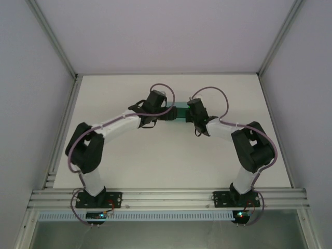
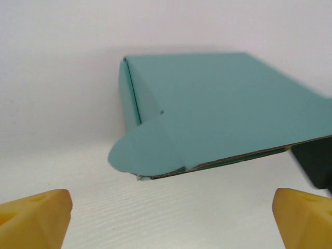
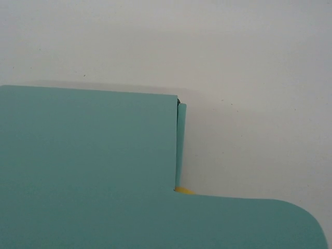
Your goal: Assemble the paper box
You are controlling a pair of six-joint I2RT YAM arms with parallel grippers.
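The teal paper box (image 1: pixel 180 112) lies mid-table between my two grippers. In the left wrist view the paper box (image 2: pixel 218 109) appears partly folded, its rounded flap and near edge raised off the table. My left gripper (image 2: pixel 171 220) stands open just short of that edge, its yellow fingertips (image 2: pixel 36 215) wide apart with nothing between them. A dark part of my right gripper (image 2: pixel 316 163) sits at the box's right end. In the right wrist view the paper box (image 3: pixel 88 166) covers the fingers; only a sliver of yellow fingertip (image 3: pixel 184 190) peeks from under the flap, shut on the paper.
The white table (image 1: pixel 171 161) is bounded by an aluminium rail (image 1: pixel 166 196) at the near edge and by enclosure walls left (image 1: pixel 31 104) and right (image 1: pixel 306 104). Both arms arch inward toward the middle.
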